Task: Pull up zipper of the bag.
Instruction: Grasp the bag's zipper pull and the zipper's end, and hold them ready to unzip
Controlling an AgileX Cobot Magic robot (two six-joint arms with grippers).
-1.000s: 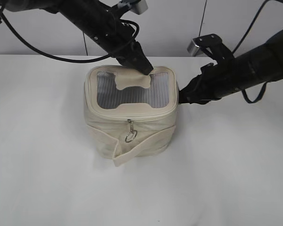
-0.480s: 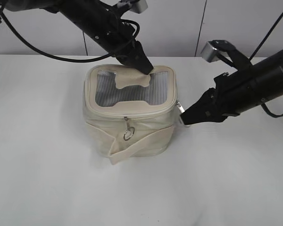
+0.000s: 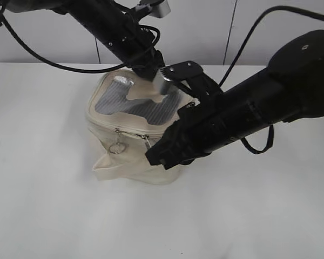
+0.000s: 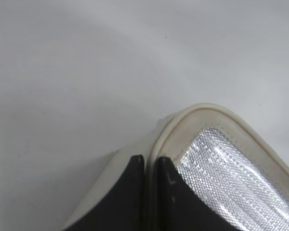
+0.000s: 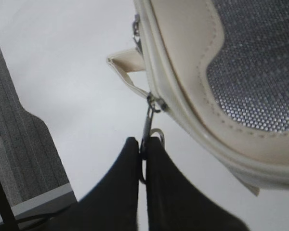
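Right pincer (image 5: 143,159) was closed on one silver pull (image 5: 147,126) of the zipper (image 5: 151,84), its two dark fingers pressed together around the ring at the lower centre of the right wrist view. Left pincer (image 4: 151,168) was closed too, gripping the rim of the bag (image 3: 130,140) at a corner beside the mesh panel (image 4: 226,178), bottom centre of the left wrist view.

In the exterior view the bag sat at centre on the white table (image 3: 54,205), slumped and leaning.

Judging from that lean, a harder tug could drag or tip the bag rather than run the slider, since only one corner was pinned. The thin ring might also slip out from between the fingers if the pull went off the zipper's line.

Counted: one bag, two pincers, and two pulls, the second ring (image 3: 116,147) hanging free on the bag's front face.
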